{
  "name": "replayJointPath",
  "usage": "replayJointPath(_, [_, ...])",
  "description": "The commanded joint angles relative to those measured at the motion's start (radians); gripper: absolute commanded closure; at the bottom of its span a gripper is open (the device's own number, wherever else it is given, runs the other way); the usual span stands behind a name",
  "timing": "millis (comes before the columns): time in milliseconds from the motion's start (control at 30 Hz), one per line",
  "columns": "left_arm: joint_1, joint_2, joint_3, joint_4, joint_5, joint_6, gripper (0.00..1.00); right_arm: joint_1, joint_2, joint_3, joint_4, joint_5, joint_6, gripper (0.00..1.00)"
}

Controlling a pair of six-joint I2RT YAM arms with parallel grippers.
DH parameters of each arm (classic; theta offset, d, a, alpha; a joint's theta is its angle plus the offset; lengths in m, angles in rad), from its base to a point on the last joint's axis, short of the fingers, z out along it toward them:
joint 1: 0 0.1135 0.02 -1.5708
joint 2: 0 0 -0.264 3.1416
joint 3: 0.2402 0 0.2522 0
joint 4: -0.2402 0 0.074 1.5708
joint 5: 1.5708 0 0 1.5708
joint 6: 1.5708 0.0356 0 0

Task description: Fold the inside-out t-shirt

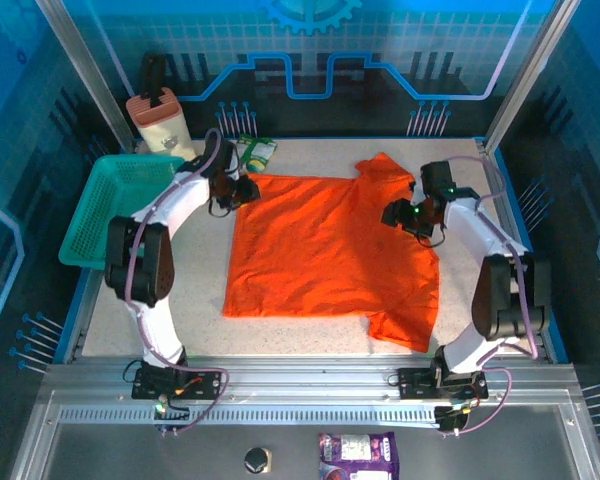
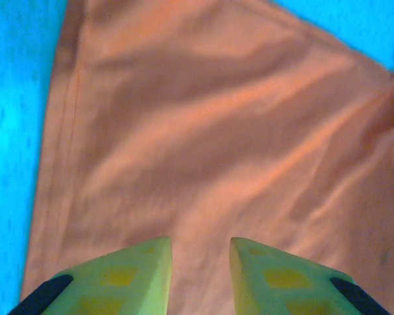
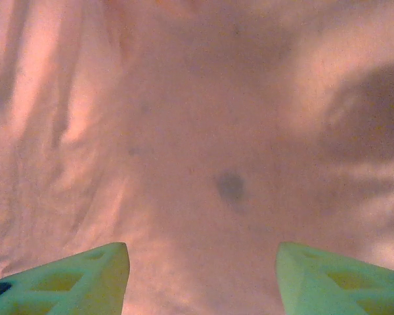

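The inside-out t-shirt [image 1: 325, 245] lies spread flat on the speckled table, bright orange-red, with one sleeve at the back [image 1: 385, 170] and one at the front right [image 1: 405, 325]. My left gripper [image 1: 242, 190] hangs over its back left corner. In the left wrist view its green fingers [image 2: 200, 243] stand a little apart above the wrinkled cloth [image 2: 217, 131], holding nothing. My right gripper [image 1: 400, 215] hovers over the shirt's right side. In the right wrist view its fingers [image 3: 202, 248] are spread wide over the cloth [image 3: 203, 118], empty between them.
A teal mesh basket [image 1: 110, 205] sits at the table's left edge. A beige container [image 1: 160, 122] and a green packet [image 1: 255, 152] stand at the back left. A purple packet [image 1: 357, 455] lies on the near ledge below the arm bases.
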Motion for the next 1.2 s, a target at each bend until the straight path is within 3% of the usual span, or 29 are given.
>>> replayJointPath(0, [0.028, 0.125, 0.138, -0.022, 0.024, 0.022, 0.73, -0.025, 0.125, 0.14, -0.029, 0.027, -0.133, 0.39])
replayJointPath(167, [0.016, 0.319, 0.338, 0.004, 0.121, -0.058, 0.77, -0.058, 0.336, 0.397, -0.024, -0.024, -0.181, 0.4])
replayJointPath(333, [0.007, 0.434, 0.459, -0.003, 0.103, -0.079, 0.79, -0.096, 0.56, 0.687, -0.074, -0.114, -0.169, 0.42])
replayJointPath(500, [0.019, 0.52, 0.531, -0.031, 0.075, -0.092, 0.8, -0.132, 0.724, 0.866, -0.119, -0.17, -0.122, 0.41])
replayJointPath(900, [0.089, 0.547, 0.447, 0.006, 0.043, -0.237, 0.79, -0.25, 0.858, 0.825, -0.042, -0.146, 0.095, 0.4])
replayJointPath(1067, [0.094, 0.567, 0.449, 0.013, 0.033, -0.264, 0.79, -0.274, 0.842, 0.798, -0.034, -0.114, 0.117, 0.4])
replayJointPath(1167, [0.093, 0.58, 0.456, 0.039, 0.073, -0.272, 0.79, -0.269, 0.839, 0.812, -0.03, -0.173, 0.102, 0.41])
